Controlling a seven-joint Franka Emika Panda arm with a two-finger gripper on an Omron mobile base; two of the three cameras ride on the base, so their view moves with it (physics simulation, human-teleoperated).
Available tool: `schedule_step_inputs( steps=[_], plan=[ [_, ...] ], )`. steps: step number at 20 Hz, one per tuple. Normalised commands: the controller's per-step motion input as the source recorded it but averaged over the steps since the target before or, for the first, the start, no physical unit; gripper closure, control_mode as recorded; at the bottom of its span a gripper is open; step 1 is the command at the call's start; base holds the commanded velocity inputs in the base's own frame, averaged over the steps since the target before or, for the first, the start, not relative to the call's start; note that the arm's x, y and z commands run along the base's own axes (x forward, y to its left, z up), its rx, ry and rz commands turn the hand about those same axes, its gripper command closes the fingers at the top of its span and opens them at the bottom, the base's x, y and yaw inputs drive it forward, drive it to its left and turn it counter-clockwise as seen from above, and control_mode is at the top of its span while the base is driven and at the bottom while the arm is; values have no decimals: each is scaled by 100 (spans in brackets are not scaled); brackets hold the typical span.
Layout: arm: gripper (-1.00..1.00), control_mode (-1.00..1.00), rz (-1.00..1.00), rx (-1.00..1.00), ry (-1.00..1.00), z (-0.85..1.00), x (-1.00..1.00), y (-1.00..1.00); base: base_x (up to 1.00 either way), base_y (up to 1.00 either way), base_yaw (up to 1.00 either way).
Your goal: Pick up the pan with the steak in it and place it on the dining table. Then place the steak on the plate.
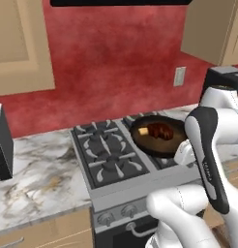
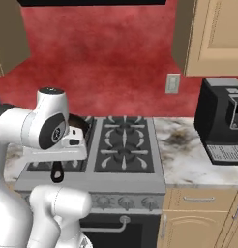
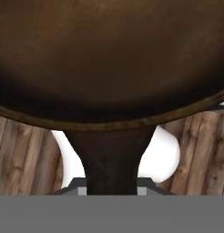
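The black pan (image 1: 155, 143) is over the stove's right burners, with the dark reddish steak (image 1: 161, 130) and its yellow chunk lying inside. My arm covers the pan's near side and its handle in the left base view. In the hand view the pan (image 3: 109, 59) spreads across the top and its handle (image 3: 112, 154) runs straight down into my gripper (image 3: 112, 189), whose tips press against both sides of it. In the right base view the handle end (image 2: 56, 170) sticks out below my hand, past the stove's front edge. The dining table and the plate are out of view.
The gas stove (image 1: 109, 160) has black grates and front knobs. Marble counter (image 1: 38, 174) lies to its left with a dark appliance (image 1: 1, 145). A black coffee machine (image 2: 222, 121) stands on the counter at the right. Wooden floor (image 3: 22, 154) shows beneath the pan's rim.
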Motion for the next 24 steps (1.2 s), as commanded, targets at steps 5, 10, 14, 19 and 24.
schedule_step_inputs(
  steps=[5, 10, 14, 19, 24],
  plan=[
    [100, 100, 0, 0, 0, 0, 0, 0, 0, 8, -50],
    [100, 100, 0, 0, 0, 0, 0, 0, -24, 2, -45],
    [100, 100, 0, 0, 0, 0, 0, 0, -51, -8, -34],
    [100, 100, 0, 0, 0, 0, 0, 0, -65, -27, -25],
    [100, 100, 0, 0, 0, 0, 0, 0, -26, -22, -38]
  ],
)
